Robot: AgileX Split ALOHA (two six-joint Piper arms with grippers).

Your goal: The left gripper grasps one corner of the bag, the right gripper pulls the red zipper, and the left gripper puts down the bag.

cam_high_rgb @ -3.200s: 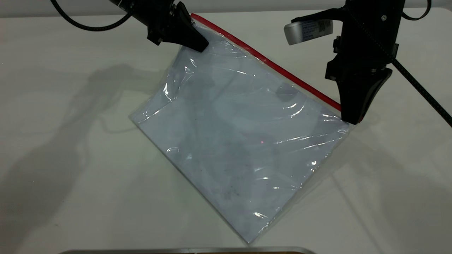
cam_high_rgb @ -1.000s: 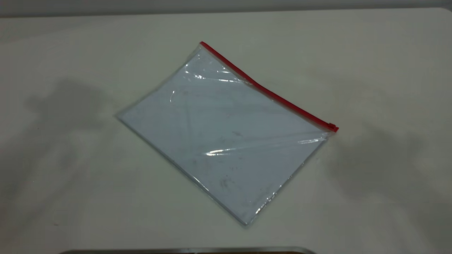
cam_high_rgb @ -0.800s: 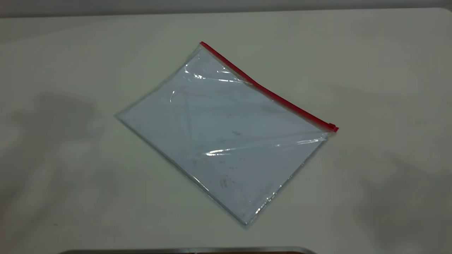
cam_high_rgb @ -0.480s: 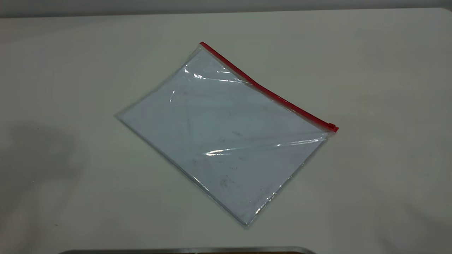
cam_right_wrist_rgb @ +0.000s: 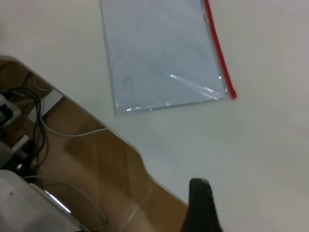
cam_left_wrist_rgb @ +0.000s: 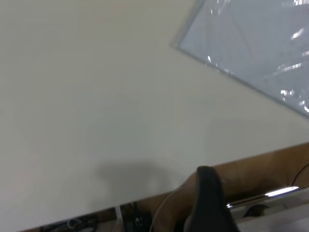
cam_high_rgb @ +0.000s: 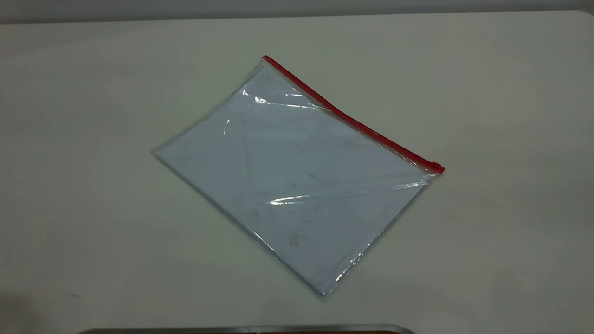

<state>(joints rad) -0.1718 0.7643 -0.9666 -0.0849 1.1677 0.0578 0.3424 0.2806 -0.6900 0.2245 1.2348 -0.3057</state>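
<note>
Left gripper [cam_left_wrist_rgb: 207,203]: one dark finger shows in the left wrist view, over the table's near edge; whether open or closed cannot be told. Holds nothing, well apart from the bag.
Right gripper [cam_right_wrist_rgb: 202,205]: one dark finger shows in the right wrist view, above the table edge; open or closed cannot be told. Nothing in it, well clear of the bag.
Bag [cam_high_rgb: 297,176]: lies flat on the table, turned diagonally (creased, scuffed, with bright glare streaks). Untouched by either arm.
Red zipper [cam_high_rgb: 348,116]: runs along the bag's far-right long edge; slider tab [cam_high_rgb: 436,166] sits at the right-hand end.
Corner of the bag [cam_high_rgb: 265,60]: far end of the red strip, resting on the table.
Table [cam_high_rgb: 93,208]: pale, plain surface around the bag on every side.
Metal rim [cam_high_rgb: 246,329]: grey strip at the near edge of the exterior view.
Below the table: brown floor [cam_right_wrist_rgb: 96,154] and loose cables [cam_right_wrist_rgb: 34,116] (right wrist view).
</note>
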